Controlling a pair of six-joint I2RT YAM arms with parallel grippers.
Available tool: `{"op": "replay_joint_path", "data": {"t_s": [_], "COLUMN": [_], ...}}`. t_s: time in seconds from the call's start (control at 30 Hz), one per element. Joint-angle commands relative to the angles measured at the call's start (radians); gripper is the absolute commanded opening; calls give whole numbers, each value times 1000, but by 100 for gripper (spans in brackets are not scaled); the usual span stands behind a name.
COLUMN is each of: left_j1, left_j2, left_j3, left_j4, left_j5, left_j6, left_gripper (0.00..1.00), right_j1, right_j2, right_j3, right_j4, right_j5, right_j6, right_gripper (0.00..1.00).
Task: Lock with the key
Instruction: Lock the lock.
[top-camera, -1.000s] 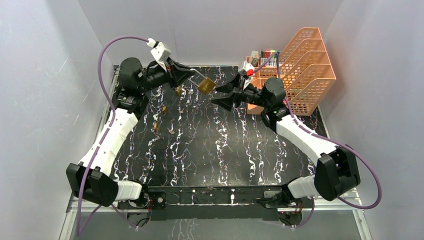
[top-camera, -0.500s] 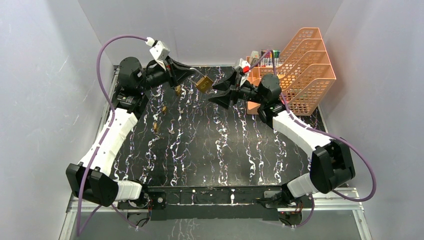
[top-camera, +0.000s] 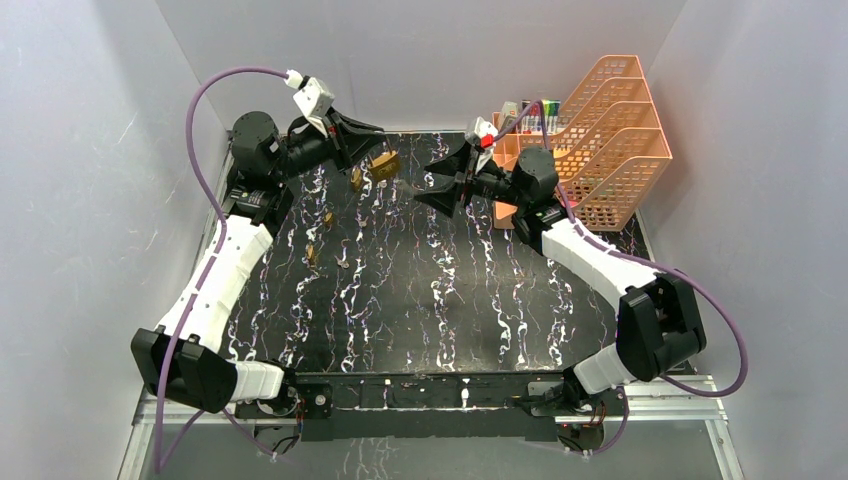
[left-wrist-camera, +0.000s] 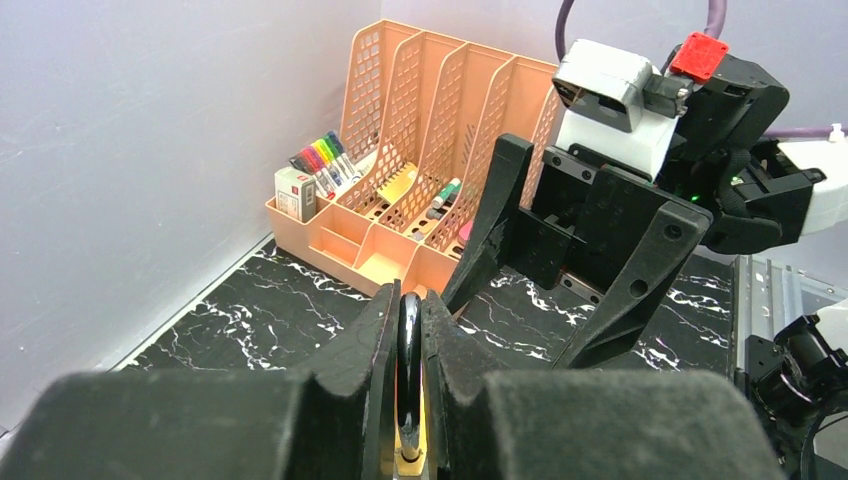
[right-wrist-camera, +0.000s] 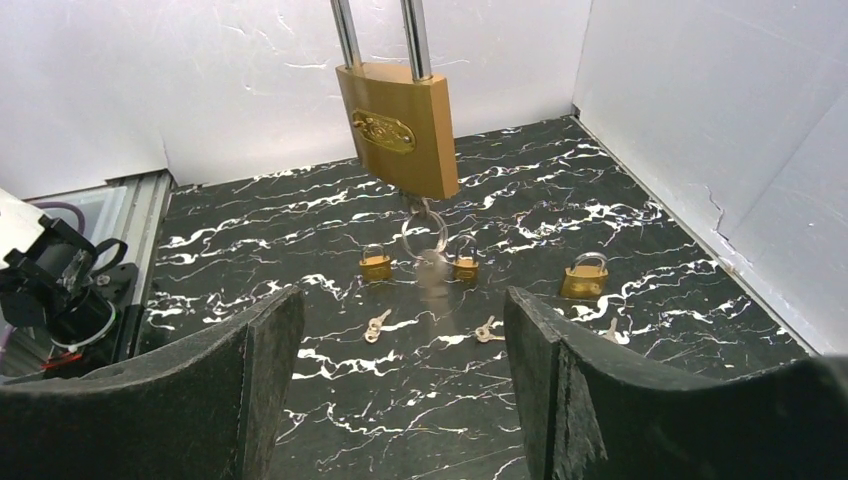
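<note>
Nearly still, left claw (top-camera: 372, 148) clenches 1 brass padlock (right-wrist-camera: 398, 125) by its shackle, aloft, key ring (right-wrist-camera: 424, 235) dangling. Right claw (top-camera: 425, 183) gapes, released, nearby. 3 small padlocks (right-wrist-camera: 376, 263) and 3 keys (right-wrist-camera: 377, 322) lie below.

No text can be read: the oval emblem on the padlock (right-wrist-camera: 397, 125) and the print on the box (left-wrist-camera: 293, 192) in the organizer (left-wrist-camera: 440, 110) are too blurred.
</note>
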Motion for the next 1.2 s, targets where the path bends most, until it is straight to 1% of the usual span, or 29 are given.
{"op": "replay_joint_path", "data": {"t_s": [0.0, 0.17, 0.37, 0.47, 0.6, 0.67, 0.8, 0.87, 0.97, 1.07, 1.1, 1.17], "left_j1": [1, 2, 2, 1, 2, 2, 1, 1, 2, 2, 2, 2], "left_j2": [-37, -27, -22, -22, -19, -19, -18, -17, -19, -19, -19, -19], "left_j3": [64, 66, 69, 68, 67, 65, 60, 60, 61, 61, 60, 60], "left_j4": [93, 112, 126, 125, 126, 129, 135, 136, 138, 139, 140, 142], "left_j5": [17, 32, 46, 46, 46, 46, 43, 42, 41, 40, 38, 40], "left_j6": [-6, -25, -42, -43, -40, -40, -42, -43, -42, -42, -42, -44], "left_gripper": [0, 0, 0, 0, 0, 0, 0, 0, 0, 0, 0, 0], "right_j1": [5, 6, 7, 13, 29, 40, 69, 80, 85, 88, 88, 88], "right_j2": [18, 77, 146, 179, 214, 233, 255, 265, 285, 303, 306, 309], "right_j3": [34, 30, 57, 86, 109, 113, 129, 141, 171, 199, 201, 198], "right_j4": [91, 209, 329, 363, 417, 465, 479, 473, 448, 410, 411, 417], "right_j5": [-8, -52, -65, -83, -105, -119, -124, -127, -130, -141, -142, -141], "right_j6": [-12, 53, 117, 153, 207, 257, 270, 270, 274, 278, 280, 281], "right_gripper": [80, 81, 80, 75, 65, 63, 57, 50, 23, 3, 0, 0]}}
